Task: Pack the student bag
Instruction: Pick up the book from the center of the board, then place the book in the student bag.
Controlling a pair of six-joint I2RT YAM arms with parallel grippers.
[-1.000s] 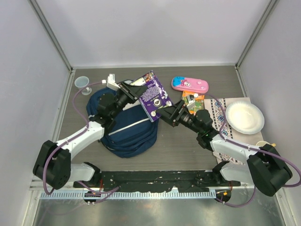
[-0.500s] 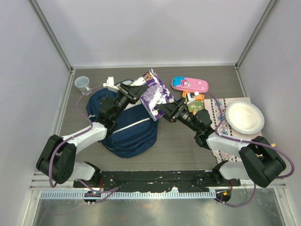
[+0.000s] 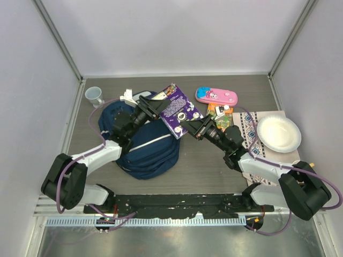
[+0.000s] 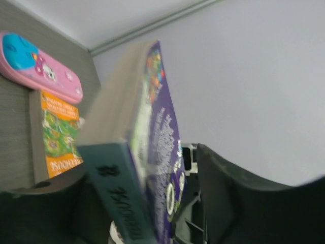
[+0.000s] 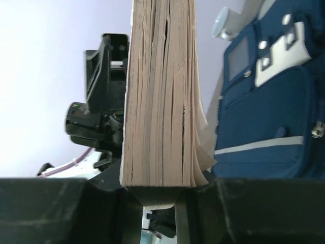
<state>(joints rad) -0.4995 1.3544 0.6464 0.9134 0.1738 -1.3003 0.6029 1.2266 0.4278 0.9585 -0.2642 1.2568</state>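
**Top external.** The student bag (image 3: 150,152), navy, lies flat at left of centre. Over its far right corner a purple book (image 3: 179,110) hangs tilted. The left gripper (image 3: 156,107) is at the book's bag-side edge and the right gripper (image 3: 192,126) at the edge away from the bag.

**Left wrist.** The jaws are spread, with a gap beside the book's (image 4: 152,152) cover.

**Right wrist.** The jaws pinch the book (image 5: 162,101) at its page edge. The bag (image 5: 269,101) is just beside it.

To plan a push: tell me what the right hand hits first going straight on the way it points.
The thick purple-covered paperback book already between the right hand's fingers. Past that, probably the left hand at the book's far end; depth is unclear, and the navy blue fabric backpack lies close alongside.
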